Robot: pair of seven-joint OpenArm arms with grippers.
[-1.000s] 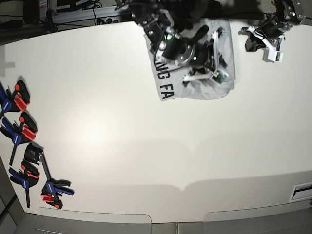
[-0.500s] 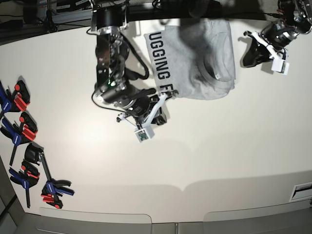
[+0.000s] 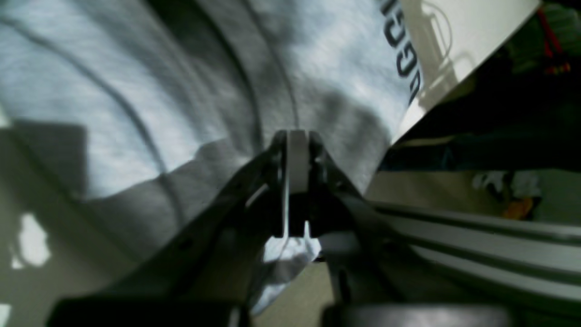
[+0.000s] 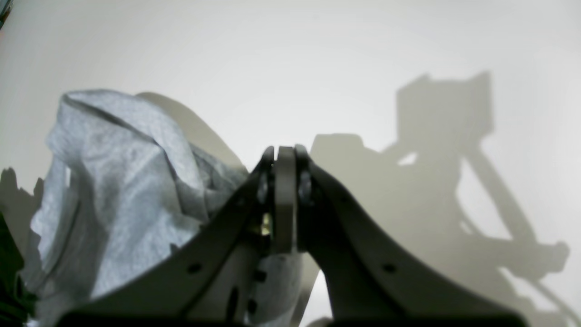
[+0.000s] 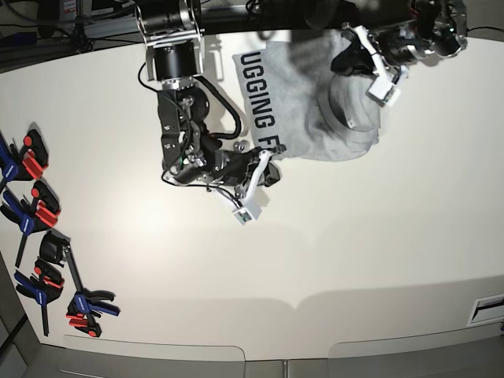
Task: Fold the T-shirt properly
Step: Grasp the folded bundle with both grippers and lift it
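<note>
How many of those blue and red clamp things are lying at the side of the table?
About 4. The blue-and-red plastic clamps line the white table's left edge: one at the top, one below, one beneath, one lowest. They overlap and the frame edge may hide more.

Both arms are black, jointed metal with looping black cables. The right arm (image 5: 177, 118) carries a silvery cylindrical housing near its top. A small white camera block (image 5: 244, 211) sits at each wrist. The gripper fingers (image 4: 345, 236) are dark, curved, with small screw holes.

White table (image 5: 331, 260) w/ blue-and-red clamps (image 5: 39, 236) at its left edge (one loose row).
</note>
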